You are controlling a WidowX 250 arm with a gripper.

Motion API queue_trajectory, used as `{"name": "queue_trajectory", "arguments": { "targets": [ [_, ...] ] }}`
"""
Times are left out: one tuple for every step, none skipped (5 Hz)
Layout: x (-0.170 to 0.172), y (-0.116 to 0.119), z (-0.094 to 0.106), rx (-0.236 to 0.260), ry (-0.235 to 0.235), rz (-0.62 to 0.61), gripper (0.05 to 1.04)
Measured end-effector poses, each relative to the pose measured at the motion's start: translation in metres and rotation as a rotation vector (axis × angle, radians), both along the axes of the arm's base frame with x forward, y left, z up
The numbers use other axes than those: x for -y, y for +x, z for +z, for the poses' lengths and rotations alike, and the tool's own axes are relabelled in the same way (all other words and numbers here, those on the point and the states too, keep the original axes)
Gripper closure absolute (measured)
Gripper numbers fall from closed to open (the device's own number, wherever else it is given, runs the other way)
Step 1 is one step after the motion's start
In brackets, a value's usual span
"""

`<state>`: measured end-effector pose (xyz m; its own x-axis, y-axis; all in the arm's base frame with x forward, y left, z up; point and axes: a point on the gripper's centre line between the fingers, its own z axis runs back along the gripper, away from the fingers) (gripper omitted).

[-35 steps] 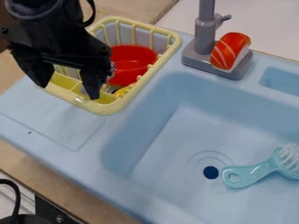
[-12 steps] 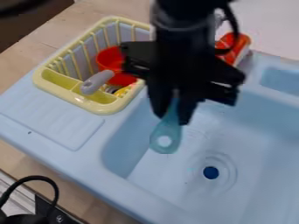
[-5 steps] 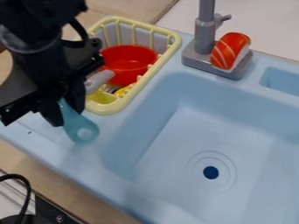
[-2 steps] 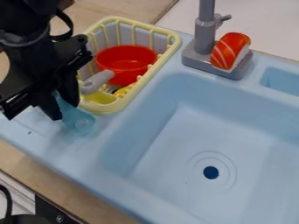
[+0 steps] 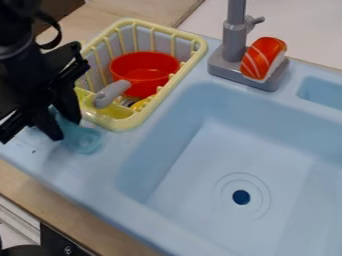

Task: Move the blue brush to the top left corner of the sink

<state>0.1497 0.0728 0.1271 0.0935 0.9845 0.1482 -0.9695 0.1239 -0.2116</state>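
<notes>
Camera view: brush risks a snag

Let go too near the counter [image 5: 67,212], the brush [image 5: 87,143], pinched in the gripper [image 5: 65,130] over the drainboard [image 5: 87,165], could slide off; pushed farther back, it could catch the rack [image 5: 119,125].

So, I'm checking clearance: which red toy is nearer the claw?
The pot with the grey handle, in the yellow rack; the white-striped one sits beside the faucet.

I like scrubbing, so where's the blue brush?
The blue brush is at the left of the camera view, held by the tool beside the yellow basket.
</notes>
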Motion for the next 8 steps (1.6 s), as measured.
{"name": "queue_trajectory", "arguments": {
  "targets": [
    [0.003,0.001,-0.001,0.002,-0.013,-0.021,0.516],
    [0.004,0.001,-0.001,-0.003,-0.002,-0.043,0.213],
    [0.009,0.000,0.000,-0.033,0.016,-0.078,0.081],
    [0.013,0.002,0.010,-0.026,0.043,-0.094,0.085],
    [0.022,0.005,0.021,-0.046,0.065,-0.147,0.084],
    [0.035,0.011,0.036,-0.071,0.094,-0.278,0.085],
    [0.054,0.019,0.044,-0.093,0.115,-0.450,0.085],
    [0.076,0.030,0.038,-0.096,0.100,-0.667,0.084]
  ]
}}
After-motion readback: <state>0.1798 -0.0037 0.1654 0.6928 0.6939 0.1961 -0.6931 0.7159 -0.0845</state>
